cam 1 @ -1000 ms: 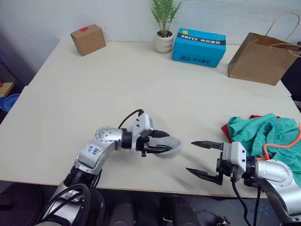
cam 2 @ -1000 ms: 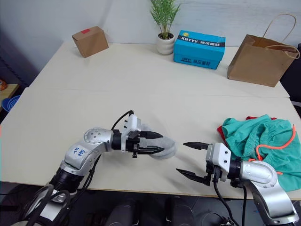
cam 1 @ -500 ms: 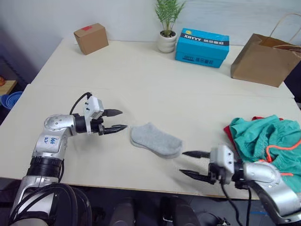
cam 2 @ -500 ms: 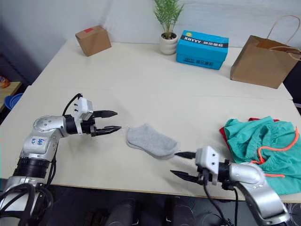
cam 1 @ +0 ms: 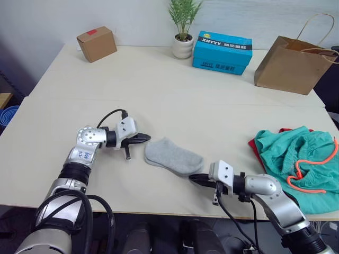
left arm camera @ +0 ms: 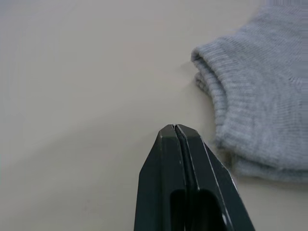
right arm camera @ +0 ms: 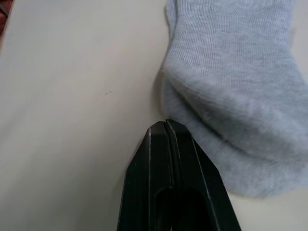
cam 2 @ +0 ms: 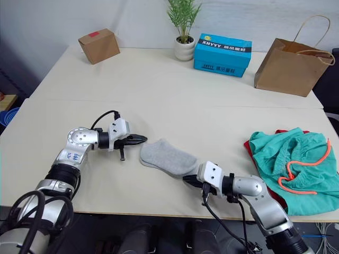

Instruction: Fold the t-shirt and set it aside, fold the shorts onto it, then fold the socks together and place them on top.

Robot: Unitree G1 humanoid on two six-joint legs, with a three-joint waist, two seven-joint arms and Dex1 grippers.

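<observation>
The light grey socks lie stacked flat on the table near its front middle. My left gripper is shut and empty, its tip just beside the socks' cuff end. My right gripper is also shut with nothing between its fingers, its tip at the socks' near right end. The teal shorts with the orange drawstring lie in a bunched heap at the right edge. They rest on the red t-shirt, of which only a thin edge shows.
Along the table's far edge stand a small cardboard box, a potted plant, a blue carton and a brown paper bag. A seam runs across the table behind the socks.
Both grippers have closed. The left one has drawn back left to the socks' cuff end, and the right one has come forward to the socks' near right end. The socks lie where they were.
</observation>
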